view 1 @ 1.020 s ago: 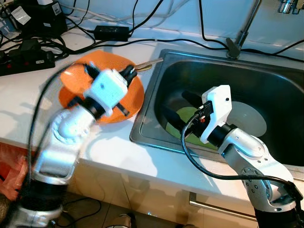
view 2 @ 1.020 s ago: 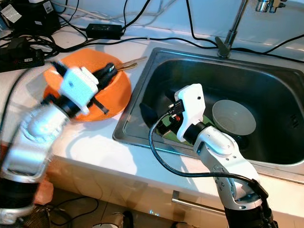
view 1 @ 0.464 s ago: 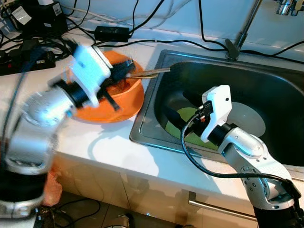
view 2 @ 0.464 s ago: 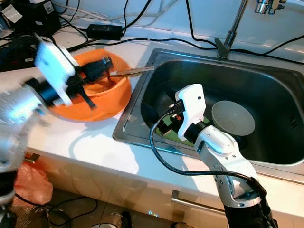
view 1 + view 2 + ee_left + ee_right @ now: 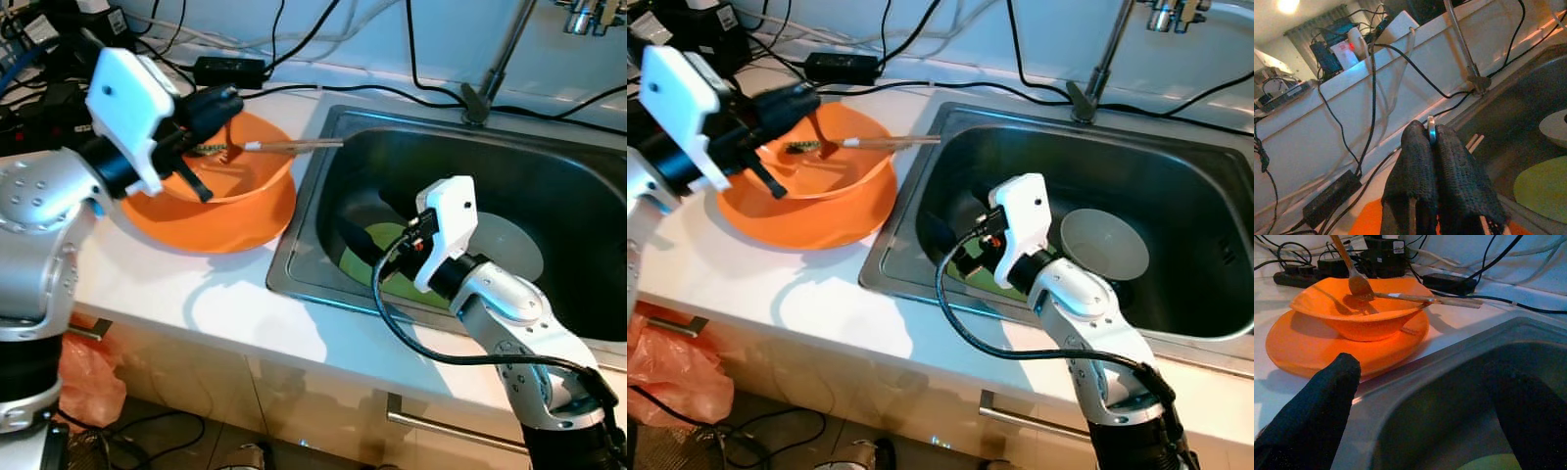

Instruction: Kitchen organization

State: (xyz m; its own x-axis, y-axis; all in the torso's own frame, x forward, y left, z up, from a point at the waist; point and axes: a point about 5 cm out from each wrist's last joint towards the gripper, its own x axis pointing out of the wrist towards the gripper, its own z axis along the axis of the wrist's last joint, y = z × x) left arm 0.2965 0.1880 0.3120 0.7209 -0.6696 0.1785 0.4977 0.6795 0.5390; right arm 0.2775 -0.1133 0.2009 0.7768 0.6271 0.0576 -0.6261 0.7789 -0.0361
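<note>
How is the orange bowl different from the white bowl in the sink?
The orange bowl sits on the counter; the white bowl sits down inside the sink. The orange bowl looks wider and has utensils in it; the white bowl shows none. Both are round, open bowls standing upright.

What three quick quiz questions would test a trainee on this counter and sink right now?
1. True or false: the orange bowl sits inside the sink.
2. The left hand is shut on: A a spoon, B a cup, C a cable.
3. Fill in: the open right hand is over a ___ plate.

Key: 1 false, it is on the counter; 2 A; 3 green.
</note>
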